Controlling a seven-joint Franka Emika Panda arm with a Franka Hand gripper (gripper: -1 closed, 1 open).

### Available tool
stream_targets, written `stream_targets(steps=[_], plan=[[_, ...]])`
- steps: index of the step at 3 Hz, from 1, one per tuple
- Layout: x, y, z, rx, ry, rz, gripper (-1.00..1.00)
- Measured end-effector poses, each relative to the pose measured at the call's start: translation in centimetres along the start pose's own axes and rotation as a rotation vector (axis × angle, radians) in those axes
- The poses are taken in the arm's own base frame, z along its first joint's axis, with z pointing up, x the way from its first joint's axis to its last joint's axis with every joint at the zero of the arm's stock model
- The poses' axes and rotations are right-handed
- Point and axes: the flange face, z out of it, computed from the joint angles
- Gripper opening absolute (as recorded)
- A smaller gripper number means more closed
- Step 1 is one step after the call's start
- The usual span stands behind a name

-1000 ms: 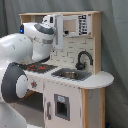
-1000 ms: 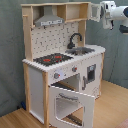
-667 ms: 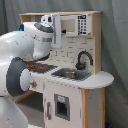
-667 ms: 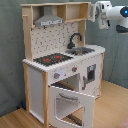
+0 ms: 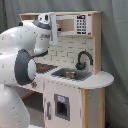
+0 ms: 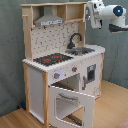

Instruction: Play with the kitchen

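In the first exterior view, the glossy white arm (image 5: 22,55) has risen against the kitchen (image 5: 75,75), a boxy white-and-pale-wood unit filling the first exterior view's right. Its gripper (image 5: 51,30) sits near the top shelf; whether released or clenched, I cannot tell.

In the second exterior view, the kitchen's windowed oven door (image 6: 72,102) hangs open, and the arm has shifted sideways.

Robot lab: grey curtain backdrop (image 6: 10,50), toy kitchen (image 6: 60,75) (wood floor (image 6: 112,107)).
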Motion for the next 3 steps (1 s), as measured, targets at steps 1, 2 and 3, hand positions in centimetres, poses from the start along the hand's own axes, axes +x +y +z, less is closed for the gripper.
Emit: stream_targets(steps=[1,2,3], plan=[[2.2,-0.5,1.6,0.014,0.019,-0.003,-1.0],[4.1,-1.2,3.1,0.029,0.034,-0.005,-1.0],[5.6,-2.3,4.9,0.049,0.045,-0.014,-1.0]])
